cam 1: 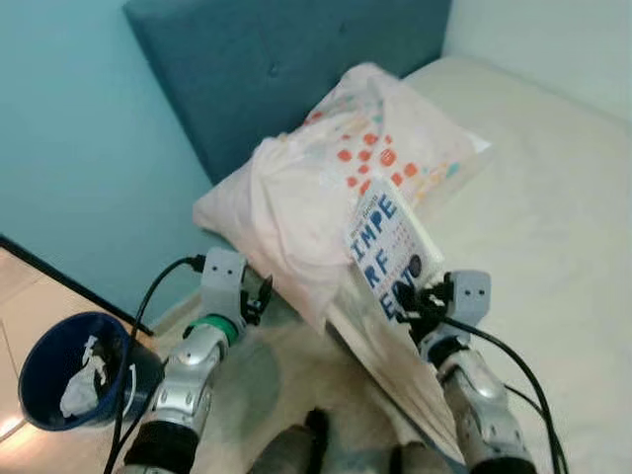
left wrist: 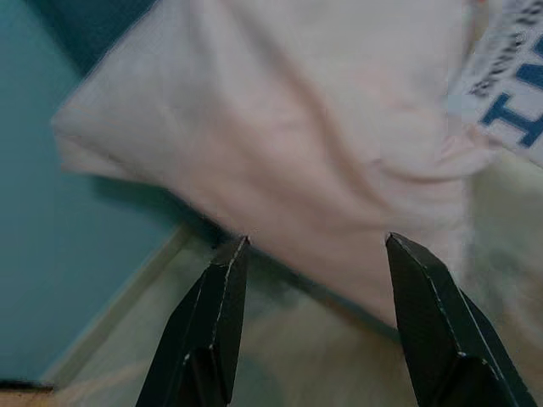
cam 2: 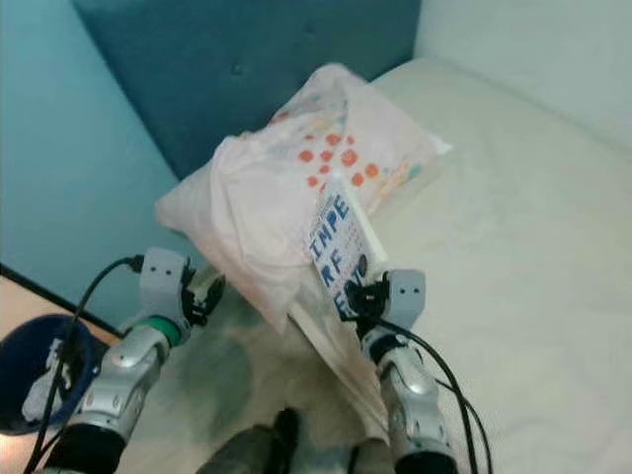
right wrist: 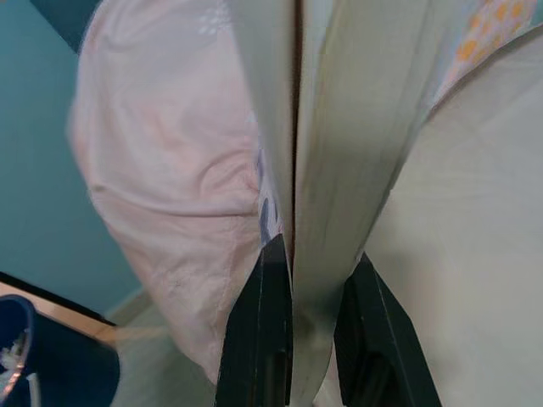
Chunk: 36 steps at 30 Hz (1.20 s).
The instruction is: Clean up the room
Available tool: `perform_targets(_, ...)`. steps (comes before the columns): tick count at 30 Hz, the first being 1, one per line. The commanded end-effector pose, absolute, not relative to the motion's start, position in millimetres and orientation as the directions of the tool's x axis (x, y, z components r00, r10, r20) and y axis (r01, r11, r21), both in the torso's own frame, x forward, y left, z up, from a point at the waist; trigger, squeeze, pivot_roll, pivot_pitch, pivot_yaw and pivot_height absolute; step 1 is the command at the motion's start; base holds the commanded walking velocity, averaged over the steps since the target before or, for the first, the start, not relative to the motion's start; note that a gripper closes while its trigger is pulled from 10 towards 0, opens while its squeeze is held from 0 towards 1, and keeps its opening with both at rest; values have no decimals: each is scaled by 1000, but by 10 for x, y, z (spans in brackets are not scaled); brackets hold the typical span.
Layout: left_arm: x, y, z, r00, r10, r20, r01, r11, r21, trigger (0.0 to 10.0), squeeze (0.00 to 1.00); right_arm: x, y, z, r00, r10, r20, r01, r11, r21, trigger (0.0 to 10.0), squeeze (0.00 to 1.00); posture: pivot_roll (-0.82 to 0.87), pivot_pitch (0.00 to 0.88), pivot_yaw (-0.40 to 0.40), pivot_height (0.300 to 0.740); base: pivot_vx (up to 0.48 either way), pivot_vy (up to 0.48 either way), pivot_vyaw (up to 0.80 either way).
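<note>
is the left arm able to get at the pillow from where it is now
Probably yes. The left gripper hangs just short of the pillow, jaws open toward its near edge with nothing between them. The right gripper is shut on the book, well aside.

We observe a white book with blue block lettering held up by the right gripper in front of a pale pink pillow with orange dots, at the bed's head end.
</note>
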<state>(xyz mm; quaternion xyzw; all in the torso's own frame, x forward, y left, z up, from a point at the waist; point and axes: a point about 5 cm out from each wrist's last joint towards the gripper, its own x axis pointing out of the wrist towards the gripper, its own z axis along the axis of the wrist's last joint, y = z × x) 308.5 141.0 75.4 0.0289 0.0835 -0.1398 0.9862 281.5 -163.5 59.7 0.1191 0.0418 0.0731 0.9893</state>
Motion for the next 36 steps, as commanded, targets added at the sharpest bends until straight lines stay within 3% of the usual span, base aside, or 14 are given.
perform_targets(1,3020,1426,647,935,-273,-225,287,957,32,10000,0,2795,-1587,582,983,170,-65,-148,955,256,10000,0,47,158,152,740,0,0,800)
perform_targets(7,3026,1373,648,924,-300,-236,312,950,14,10000,0,2786,-1740,547,995,49,-86,-22,956,291,10000,0,46,161,152,740,0,0,400)
perform_targets(19,3020,1309,607,893,-339,-295,344,938,-38,10000,0,2782,-1787,553,995,34,-91,-6,957,289,10000,0,42,169,149,740,0,-200,0)
perform_targets(25,2975,1156,781,873,-458,-171,438,888,-142,10000,0,2727,-1882,623,998,-14,-62,31,961,275,10000,0,38,176,144,740,0,0,0)
perform_targets(30,2898,1082,859,824,-555,-119,532,828,-174,10000,0,2654,-1955,625,990,36,-134,-5,975,222,10000,0,36,182,142,740,0,0,0)
perform_targets(34,2860,1075,940,804,-589,-80,566,801,-196,10000,0,2558,-2078,733,964,162,-212,-118,972,205,10000,0,24,185,144,740,0,0,0)
perform_targets(36,2892,1123,899,832,-545,-106,521,832,-191,10000,0,2507,-2089,792,939,273,-211,-193,923,333,10000,0,11,182,145,740,0,0,0)
